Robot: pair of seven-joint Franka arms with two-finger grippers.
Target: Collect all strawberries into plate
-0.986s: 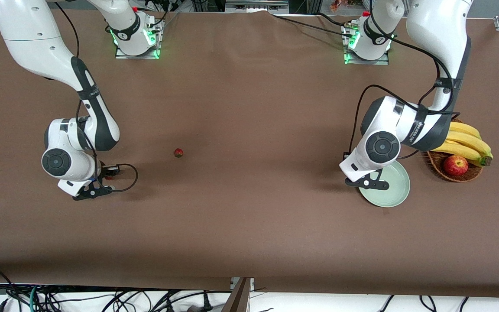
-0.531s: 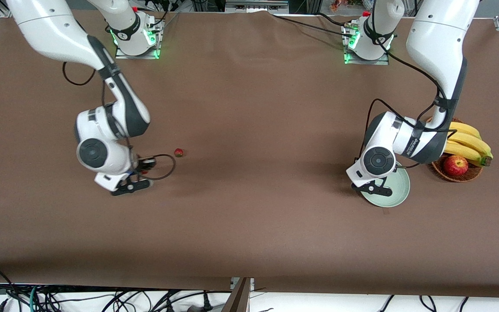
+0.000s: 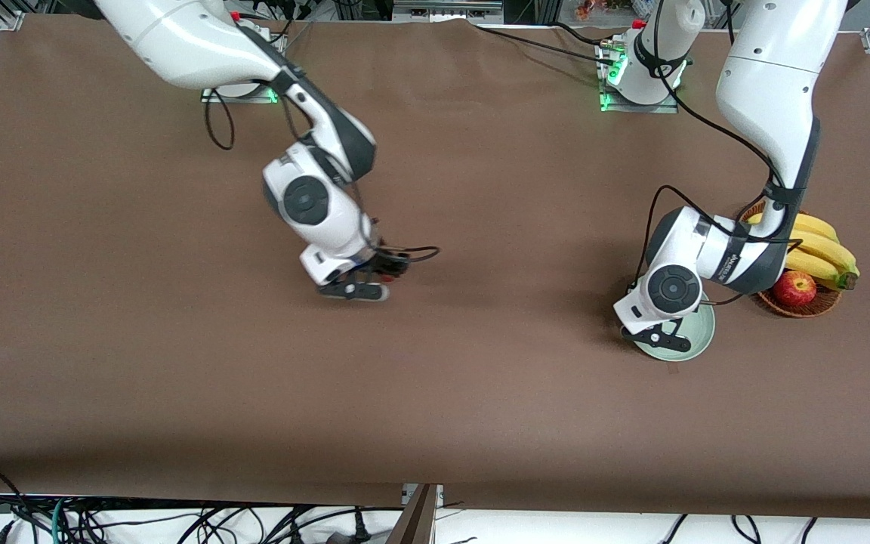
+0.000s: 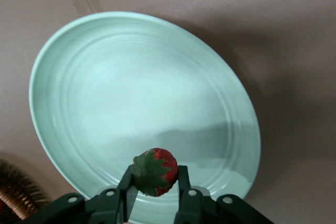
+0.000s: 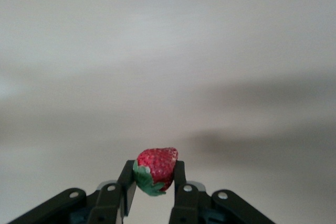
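Note:
My left gripper (image 4: 154, 174) is shut on a strawberry (image 4: 155, 171), red with a green leafy top, and holds it just above the pale mint-green plate (image 4: 131, 77). In the front view this gripper (image 3: 664, 340) hangs over the plate (image 3: 698, 332) beside the basket. My right gripper (image 5: 155, 174) is shut on a second strawberry (image 5: 157, 169) over bare brown table. In the front view it (image 3: 356, 292) is over the middle of the table. A third strawberry does not show; the right arm's wrist covers the spot where one lay.
A brown wicker basket (image 3: 801, 304) with bananas (image 3: 820, 253) and a red apple (image 3: 794, 288) stands next to the plate at the left arm's end. Its edge shows in the left wrist view (image 4: 13, 195). The table's front edge lies low in the front view.
The right arm has swung from its end of the table toward the middle, carrying its strawberry, and now covers the loose strawberry. The left gripper has shifted slightly over the plate.

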